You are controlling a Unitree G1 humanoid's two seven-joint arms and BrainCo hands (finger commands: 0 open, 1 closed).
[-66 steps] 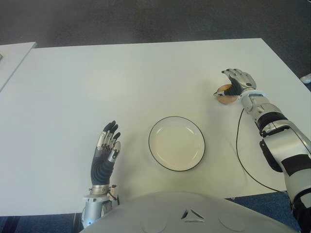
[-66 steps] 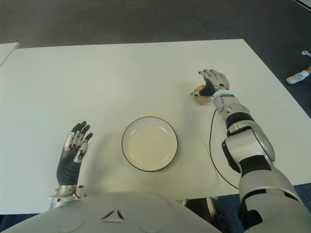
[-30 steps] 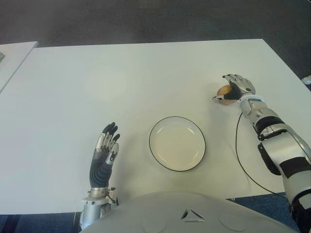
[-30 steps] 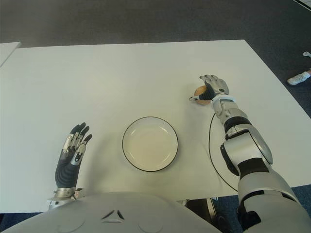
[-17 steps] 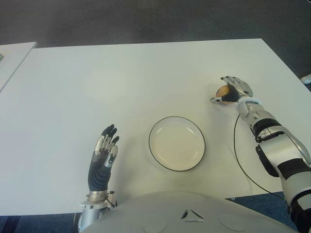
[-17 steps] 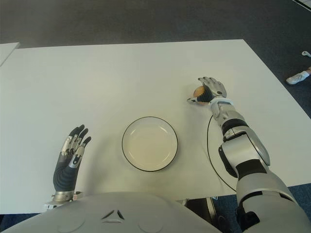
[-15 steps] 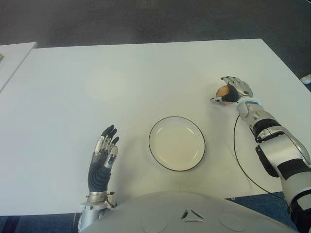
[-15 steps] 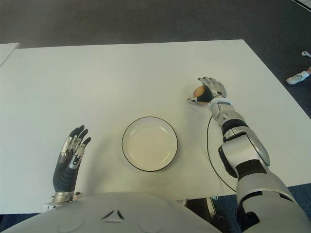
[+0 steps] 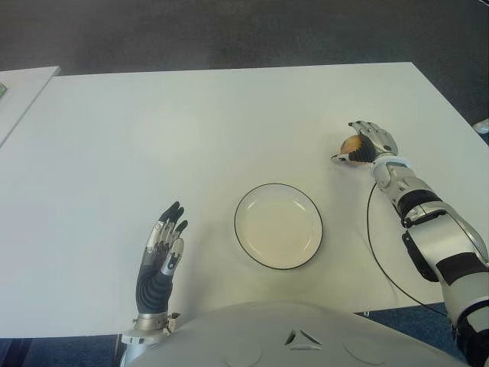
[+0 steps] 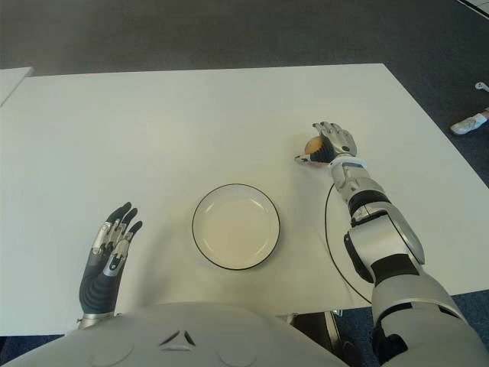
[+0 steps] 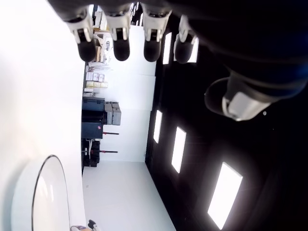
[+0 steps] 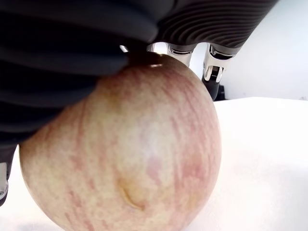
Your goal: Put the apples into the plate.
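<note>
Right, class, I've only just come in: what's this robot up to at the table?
The robot's right hand is open at an apple out at the right side of the white table. The white plate sits in front of the robot with nothing in it, so the apple has yet to be carried over. The left hand is open and idle, to the left of the plate.

White table (image 9: 229, 115) spanning most of the view; round white plate (image 9: 278, 225) with dark rim near the front edge, holding nothing; right hand (image 9: 365, 145) far right of plate, fingers extended beside a tan apple (image 9: 351, 144); left hand (image 9: 161, 252) left of plate, fingers extended, holding nothing; thin black cable (image 9: 374, 252) trailing along the right arm
</note>
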